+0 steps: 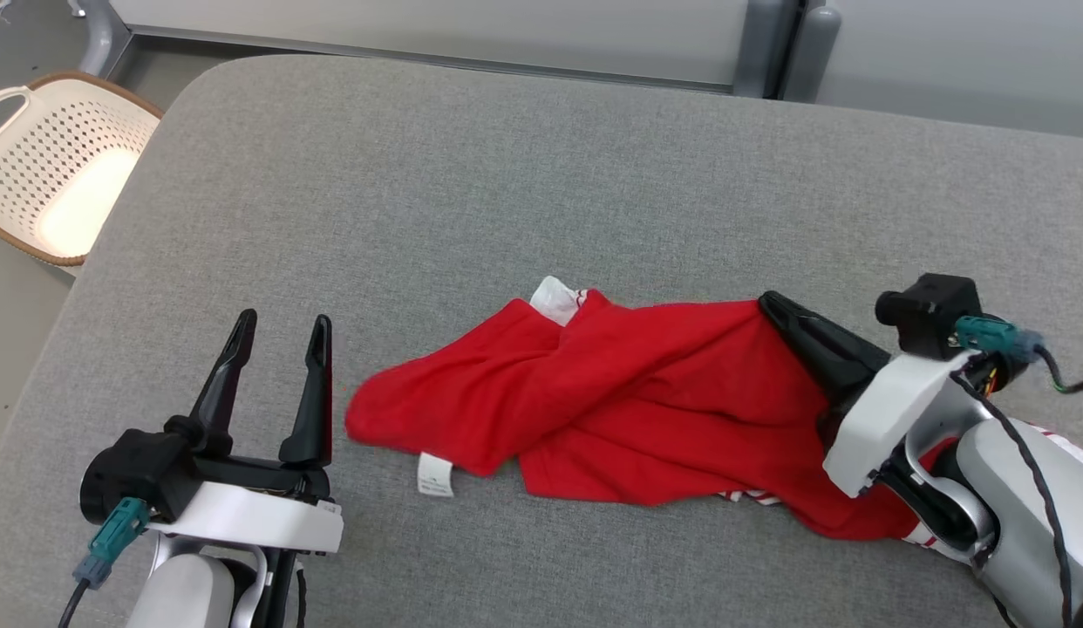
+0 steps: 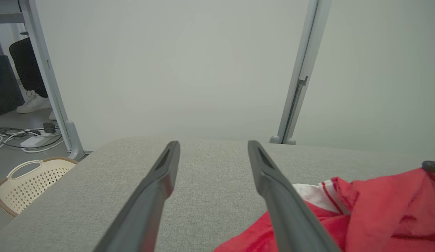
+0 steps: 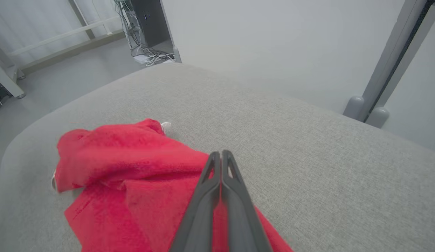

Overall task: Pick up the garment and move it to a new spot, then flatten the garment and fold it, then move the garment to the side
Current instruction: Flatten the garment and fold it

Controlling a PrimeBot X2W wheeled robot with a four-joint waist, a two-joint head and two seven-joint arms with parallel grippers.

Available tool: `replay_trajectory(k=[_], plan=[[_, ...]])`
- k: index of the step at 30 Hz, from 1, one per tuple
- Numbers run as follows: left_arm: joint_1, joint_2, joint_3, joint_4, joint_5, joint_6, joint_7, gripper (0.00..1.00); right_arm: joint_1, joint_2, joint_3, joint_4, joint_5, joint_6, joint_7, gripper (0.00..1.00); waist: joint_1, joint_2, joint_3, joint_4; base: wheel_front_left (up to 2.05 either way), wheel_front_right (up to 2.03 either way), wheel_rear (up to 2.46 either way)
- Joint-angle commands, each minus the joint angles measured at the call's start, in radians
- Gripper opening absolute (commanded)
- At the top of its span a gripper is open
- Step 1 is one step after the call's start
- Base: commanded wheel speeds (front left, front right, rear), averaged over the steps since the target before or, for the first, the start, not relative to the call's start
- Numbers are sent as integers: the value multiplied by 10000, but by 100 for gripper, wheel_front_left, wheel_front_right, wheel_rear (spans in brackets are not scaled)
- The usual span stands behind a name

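The right gripper (image 1: 766, 302) was shut at the red cloth's (image 1: 611, 392) far edge, pinch hidden; the left gripper (image 1: 283, 318) was open, empty.

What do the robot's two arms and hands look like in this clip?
Both match: the left hand and the right hand each have two long, tapering black fingers on a black base, a white wrist shell and a pale grey forearm. Each carries a teal connector; a twisted dark cable runs along the right forearm.

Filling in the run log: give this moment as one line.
garment: crumpled on grey surface | left gripper: open, clear of it | right gripper: shut on its far edge
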Motion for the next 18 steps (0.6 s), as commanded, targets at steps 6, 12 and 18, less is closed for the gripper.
replay_trajectory(k=[6, 12, 18], plan=[[270, -22, 276, -53, 222, -60, -7, 100, 2649, 333, -1977, -1230, -737, -2, -911, 0, 0, 0, -394, -205, 0, 0, 0], [622, 79, 514, -102, 314, 3, -3, 100, 6078, 1685, -4124, -2679, -1647, -1, -720, 0, 0, 0, -603, -727, 0, 0, 0], [781, 165, 520, -78, 314, 13, -2, 100, 8252, 2851, -4684, -2783, -2064, -1, -425, 0, 0, 0, -781, -1021, 0, 0, 0]])
